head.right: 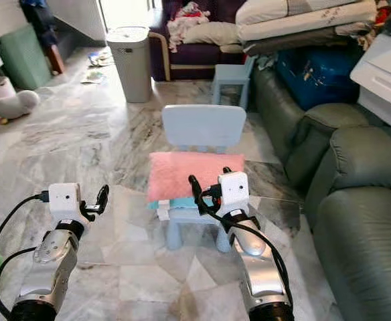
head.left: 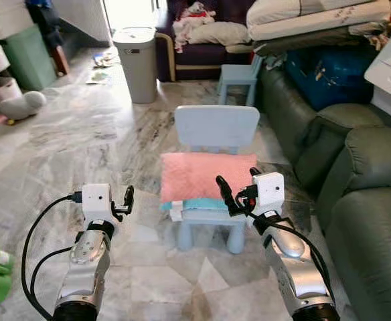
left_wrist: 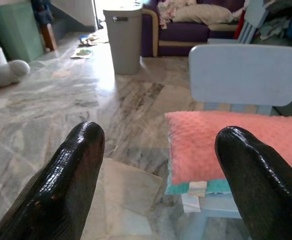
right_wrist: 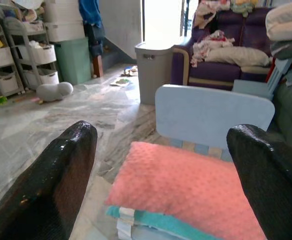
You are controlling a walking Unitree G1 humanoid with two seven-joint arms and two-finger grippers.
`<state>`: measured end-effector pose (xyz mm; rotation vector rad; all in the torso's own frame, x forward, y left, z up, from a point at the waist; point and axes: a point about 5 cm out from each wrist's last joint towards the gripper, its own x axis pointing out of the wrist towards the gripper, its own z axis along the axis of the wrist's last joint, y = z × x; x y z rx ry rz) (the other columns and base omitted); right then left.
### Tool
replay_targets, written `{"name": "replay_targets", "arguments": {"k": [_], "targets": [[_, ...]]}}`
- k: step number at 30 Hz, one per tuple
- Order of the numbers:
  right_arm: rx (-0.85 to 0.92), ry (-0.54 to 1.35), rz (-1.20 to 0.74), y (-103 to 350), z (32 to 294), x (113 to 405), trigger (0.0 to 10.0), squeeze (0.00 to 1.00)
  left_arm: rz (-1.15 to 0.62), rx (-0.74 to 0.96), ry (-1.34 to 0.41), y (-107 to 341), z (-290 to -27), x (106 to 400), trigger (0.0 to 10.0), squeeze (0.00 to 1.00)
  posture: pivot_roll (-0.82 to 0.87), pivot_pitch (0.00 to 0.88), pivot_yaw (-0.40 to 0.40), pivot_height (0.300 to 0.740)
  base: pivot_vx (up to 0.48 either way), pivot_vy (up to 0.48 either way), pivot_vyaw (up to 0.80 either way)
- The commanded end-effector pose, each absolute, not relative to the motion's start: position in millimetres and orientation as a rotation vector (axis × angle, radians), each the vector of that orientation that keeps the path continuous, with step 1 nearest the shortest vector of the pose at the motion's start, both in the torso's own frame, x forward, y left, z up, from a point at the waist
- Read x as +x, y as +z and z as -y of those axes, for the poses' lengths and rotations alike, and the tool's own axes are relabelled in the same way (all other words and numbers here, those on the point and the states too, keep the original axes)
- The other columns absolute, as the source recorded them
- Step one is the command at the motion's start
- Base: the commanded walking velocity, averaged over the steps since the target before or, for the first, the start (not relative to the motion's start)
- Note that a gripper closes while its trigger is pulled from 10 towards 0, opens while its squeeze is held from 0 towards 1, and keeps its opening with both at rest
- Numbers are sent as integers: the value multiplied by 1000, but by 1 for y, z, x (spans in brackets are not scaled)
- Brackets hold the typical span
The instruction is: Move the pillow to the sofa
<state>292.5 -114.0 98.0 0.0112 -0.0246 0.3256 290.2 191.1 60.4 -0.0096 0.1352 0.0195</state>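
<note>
Approaching: pink pillow [head.left: 205,175] lies on the small blue chair [head.left: 217,127], 12 o'clock. Right gripper [head.left: 237,190] near its front edge, left gripper [head.left: 124,202] well apart at 10; both spread wide, empty. Advise flanking pillow's ends before closing. Green sofa [head.left: 356,174] at 2.

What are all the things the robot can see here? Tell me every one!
pillow: 1, pink, on the small chair's seat
small chair: 1, pale blue, middle of the floor
bin: 1, grey, behind the chair
green sofa: 1, dark green, on the right
purple sofa: 1, far back, clothes on it
stool: 1, pale blue, beside the purple sofa
left gripper: 1, fingers open, left of the chair
right gripper: 1, fingers open, at the pillow's front edge
</note>
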Motion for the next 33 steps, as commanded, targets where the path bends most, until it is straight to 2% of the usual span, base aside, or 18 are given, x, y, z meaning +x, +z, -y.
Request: {"name": "replay_targets", "arguments": {"k": [1, 33], "targets": [[4, 323, 45, 103, 113, 295, 10000, 0, -119, -6, 10, 65, -192, 292, 10000, 0, -108, 0, 24, 740, 428, 0, 0], [8, 322, 53, 103, 114, 293, 10000, 0, -124, -14, -3, 63, -188, 290, 10000, 0, -117, 0, 23, 740, 469, 0, 0]]}}
